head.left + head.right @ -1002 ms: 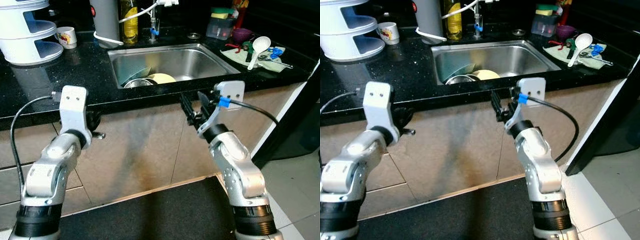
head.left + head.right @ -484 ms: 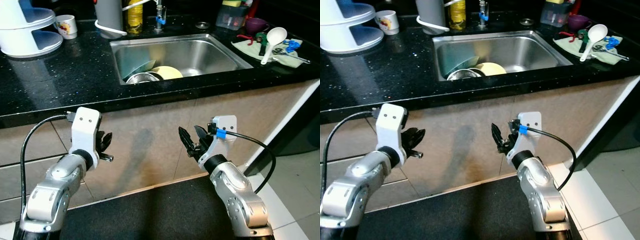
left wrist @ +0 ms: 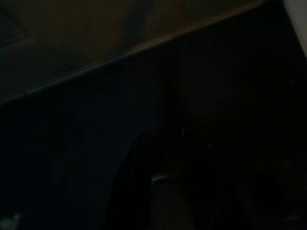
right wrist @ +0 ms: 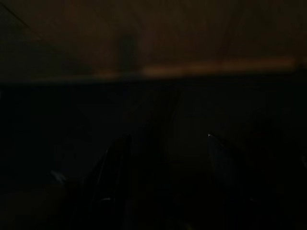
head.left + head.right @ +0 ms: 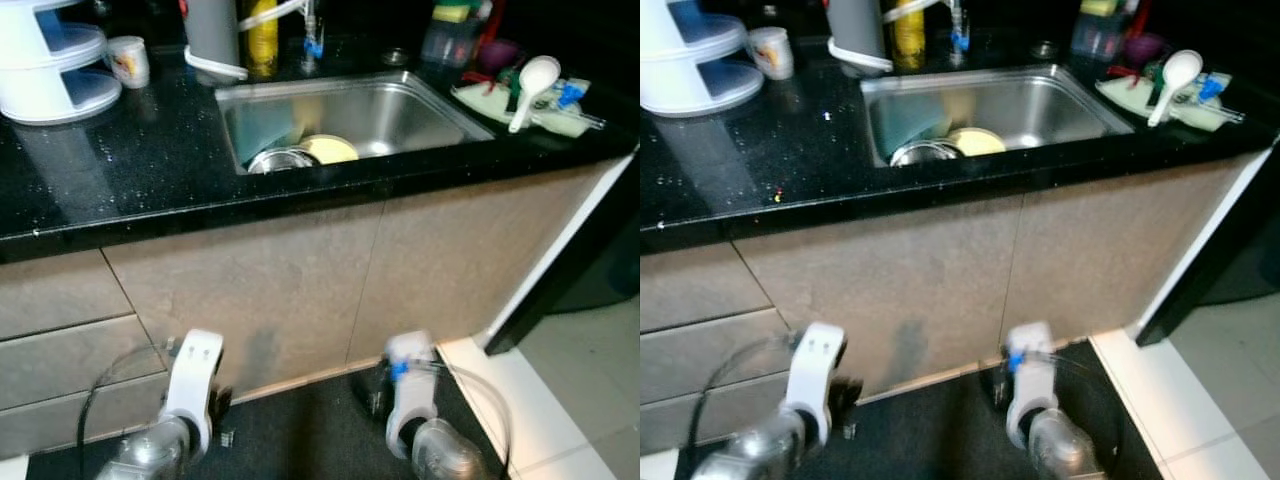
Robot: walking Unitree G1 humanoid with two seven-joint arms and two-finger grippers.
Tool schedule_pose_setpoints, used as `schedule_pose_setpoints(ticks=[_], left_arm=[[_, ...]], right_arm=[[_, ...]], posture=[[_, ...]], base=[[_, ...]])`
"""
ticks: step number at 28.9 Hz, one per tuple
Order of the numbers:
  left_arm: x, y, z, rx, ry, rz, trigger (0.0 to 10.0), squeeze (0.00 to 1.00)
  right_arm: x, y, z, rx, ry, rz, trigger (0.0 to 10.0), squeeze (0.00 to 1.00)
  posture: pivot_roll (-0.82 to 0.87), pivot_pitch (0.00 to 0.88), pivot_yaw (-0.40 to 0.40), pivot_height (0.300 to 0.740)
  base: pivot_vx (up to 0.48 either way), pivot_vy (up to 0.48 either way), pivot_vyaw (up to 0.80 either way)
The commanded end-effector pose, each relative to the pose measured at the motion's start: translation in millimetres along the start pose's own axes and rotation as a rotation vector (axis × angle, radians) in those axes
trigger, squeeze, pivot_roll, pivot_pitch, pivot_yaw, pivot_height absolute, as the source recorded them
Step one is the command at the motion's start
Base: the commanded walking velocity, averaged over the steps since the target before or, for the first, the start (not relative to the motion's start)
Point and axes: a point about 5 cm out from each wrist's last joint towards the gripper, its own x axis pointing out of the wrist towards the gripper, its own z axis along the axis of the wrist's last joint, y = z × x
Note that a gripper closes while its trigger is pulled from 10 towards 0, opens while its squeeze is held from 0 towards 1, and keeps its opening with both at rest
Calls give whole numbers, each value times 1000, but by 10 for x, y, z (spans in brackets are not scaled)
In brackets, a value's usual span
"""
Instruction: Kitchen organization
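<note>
- Black speckled desk (image 5: pixel 120 150) runs across the far part of the scene, beige cabinet fronts (image 5: pixel 300 280) below it.
- Steel sink (image 5: pixel 400 110) set in desk, center-right. Inside, at its near-left: a metal bowl (image 5: pixel 282 159), w/ a pale yellow plate (image 5: pixel 330 148) just right of it, touching or overlapping, can't tell which.
- White tiered rack (image 5: pixel 50 60) at far left of desk; small printed mug (image 5: pixel 128 62) just right of it.
- Grey cylinder container (image 5: pixel 212 35) and yellow bottle (image 5: pixel 262 35) stand behind sink's far-left corner, near the tap (image 5: pixel 312 40).
- Far right of desk: light cloth (image 5: pixel 520 105) w/ a white ladle (image 5: pixel 527 85) lying on it plus blue and red bits, blurred. Clear tub (image 5: pixel 445 40) w/ yellow-green top and a purple cup (image 5: pixel 497 52) farther back.
- Left tool (image 5: pixel 222 420) hangs low at near left, in front of cabinet base over dark floor mat (image 5: pixel 930 430). Fingers too dark and blurred; can't tell how far apart.
- Right tool (image 5: pixel 372 392) hangs low at near center-right, also by cabinet base; opening can't be told. Nothing seen held by either.
- Wrist views v. dark: only cabinet's bottom edge and faint finger outlines.
- White tile floor (image 5: pixel 570 400) at near right; dark panel (image 5: pixel 590 250) right of the cabinets.
</note>
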Motion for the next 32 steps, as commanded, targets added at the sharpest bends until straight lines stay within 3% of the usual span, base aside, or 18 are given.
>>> schedule_pose_setpoints(ticks=[1, 8, 16, 19, 32], left_arm=[[25, 53, -173, 9, 21, 40, 10000, 0], [40, 87, -339, 44, 59, 49, 10000, 0], [108, 67, -405, 74, 54, 53, 10000, 0], [114, 65, -426, 119, 55, 60, 10000, 0], [121, 59, -470, 152, 65, 14, 10000, 0]], right_arm=[[-11, -41, -200, 0, 55, -42, 10000, 0], [-28, -101, -343, 62, 95, -96, 10000, 0], [-5, -84, -488, 44, 124, -88, 10000, 0], [-11, -77, -534, 48, 135, -92, 10000, 0], [-24, -88, -605, 67, 133, -109, 10000, 0]], posture=[[35, 252, -6, 740], [35, 252, -6, 740], [38, 258, 3, 740], [42, 261, 7, 740], [56, 264, 36, 740]], base=[[0, 0, 0], [0, 0, 0], [0, 348, 0], [0, 0, 0], [0, 0, 0]])
